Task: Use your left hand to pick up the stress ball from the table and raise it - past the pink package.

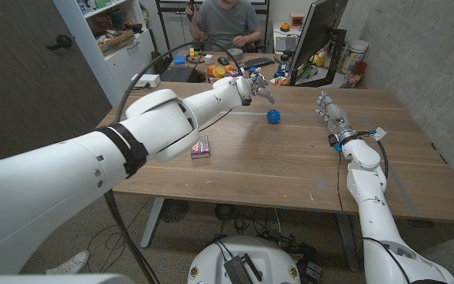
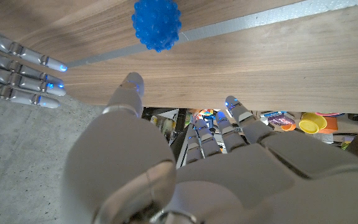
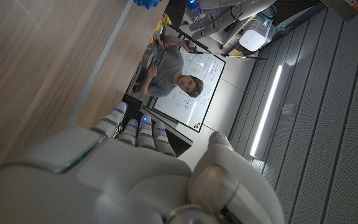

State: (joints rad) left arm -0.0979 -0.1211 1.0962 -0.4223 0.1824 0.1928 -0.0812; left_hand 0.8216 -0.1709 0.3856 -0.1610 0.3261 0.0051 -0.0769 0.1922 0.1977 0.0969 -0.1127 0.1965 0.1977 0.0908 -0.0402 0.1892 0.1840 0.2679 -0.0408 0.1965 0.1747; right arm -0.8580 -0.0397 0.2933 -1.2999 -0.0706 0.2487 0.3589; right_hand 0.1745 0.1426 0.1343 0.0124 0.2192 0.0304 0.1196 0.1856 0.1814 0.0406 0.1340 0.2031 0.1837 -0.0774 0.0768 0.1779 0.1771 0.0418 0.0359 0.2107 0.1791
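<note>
A spiky blue stress ball (image 1: 274,117) lies on the wooden table (image 1: 290,170), towards its far side. My left hand (image 1: 254,87) hovers just behind and to the left of the ball, fingers apart and holding nothing. In the left wrist view the ball (image 2: 156,23) sits beyond the tips of my left hand (image 2: 185,162), with a gap between them. The pink package (image 1: 201,147) lies flat on the table, nearer and to the left of the ball. My right hand (image 1: 327,106) hovers above the table's right, fingers stretched out and empty; its fingers (image 2: 17,68) show in the left wrist view.
A person (image 1: 225,22) sits behind the table at a cluttered desk with a laptop (image 1: 178,72) and a monitor (image 1: 321,35). A concrete wall (image 1: 424,71) runs along the right. The person (image 3: 166,71) and my right hand (image 3: 148,174) show in the right wrist view.
</note>
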